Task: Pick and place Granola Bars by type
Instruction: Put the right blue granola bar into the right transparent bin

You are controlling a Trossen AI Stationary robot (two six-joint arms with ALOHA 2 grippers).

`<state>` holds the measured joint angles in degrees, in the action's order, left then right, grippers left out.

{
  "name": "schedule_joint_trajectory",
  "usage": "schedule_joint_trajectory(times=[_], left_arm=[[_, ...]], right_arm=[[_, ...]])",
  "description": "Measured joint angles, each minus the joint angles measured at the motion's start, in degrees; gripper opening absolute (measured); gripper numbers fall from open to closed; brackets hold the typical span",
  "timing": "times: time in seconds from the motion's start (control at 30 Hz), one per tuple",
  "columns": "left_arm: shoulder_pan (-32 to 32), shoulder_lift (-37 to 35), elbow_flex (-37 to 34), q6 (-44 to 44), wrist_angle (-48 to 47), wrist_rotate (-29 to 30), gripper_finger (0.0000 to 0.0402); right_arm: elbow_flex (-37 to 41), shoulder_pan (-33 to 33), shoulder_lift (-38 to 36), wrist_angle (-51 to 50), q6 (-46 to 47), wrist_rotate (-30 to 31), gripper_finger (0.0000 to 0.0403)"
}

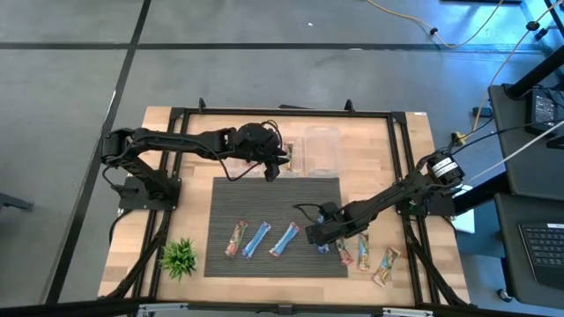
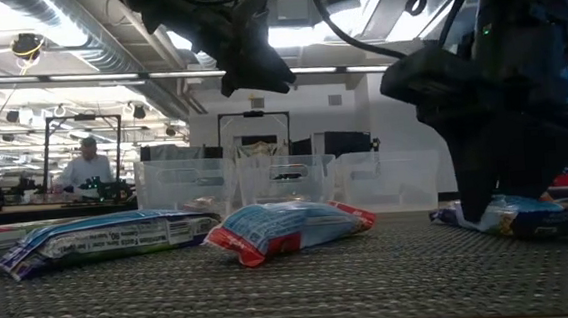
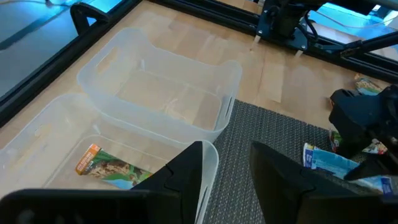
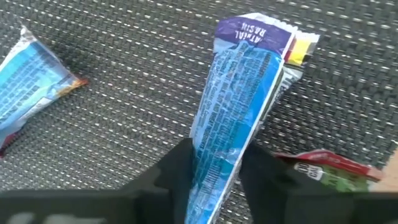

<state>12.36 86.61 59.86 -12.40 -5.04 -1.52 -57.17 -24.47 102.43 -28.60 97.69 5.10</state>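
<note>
Right gripper (image 4: 214, 171) is set down over a blue bar (image 4: 239, 106) on the grey mat (image 1: 264, 198), fingers straddling it, seemingly pinched on it. Bar's long axis runs straight out from the gripper. Left gripper (image 3: 227, 177), open and empty, is held above the clear bins (image 3: 161, 93).

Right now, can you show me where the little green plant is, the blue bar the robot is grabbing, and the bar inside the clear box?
green plant (image 1: 179, 256): high view, middle of its leaves.
blue bar (image 4: 239, 106): right wrist view, middle of the wrapper.
bar in the clear box (image 3: 111, 167): left wrist view, centre of the wrapper.
</note>
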Motion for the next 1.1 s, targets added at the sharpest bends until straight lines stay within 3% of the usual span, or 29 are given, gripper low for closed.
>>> schedule_joint_trajectory(times=[0.2, 0.43, 0.67, 0.87, 1.0, 1.1], left_arm=[[0.0, 0.0, 0.0, 0.1, 0.0, 0.0, 0.0123], [0.0, 0.0, 0.0, 0.2, 0.0, 0.0, 0.0124], [0.0, 0.0, 0.0, 0.1, -0.5, 0.0, 0.0125], [0.0, 0.0, 0.0, -0.5, -3.3, 0.0, 0.0123], [-0.5, 0.0, 0.0, -2.0, -4.9, 0.0, 0.0124], [-1.0, 0.0, 0.0, -3.6, -5.4, 0.0, 0.0125]], right_arm=[[0.0, 0.0, -0.2, 0.7, -0.2, -0.6, 0.0077], [-3.0, -0.1, -3.6, -0.4, -3.3, 1.3, 0.0068], [-4.2, 2.4, -13.6, -15.6, -6.8, 7.3, 0.0068], [-4.2, 8.1, -24.7, -29.0, -12.3, 15.6, 0.0068], [-4.3, 14.6, -29.8, -29.2, -21.5, 21.2, 0.0068], [-4.3, 20.9, -31.4, -28.4, -29.3, 20.2, 0.0068]])
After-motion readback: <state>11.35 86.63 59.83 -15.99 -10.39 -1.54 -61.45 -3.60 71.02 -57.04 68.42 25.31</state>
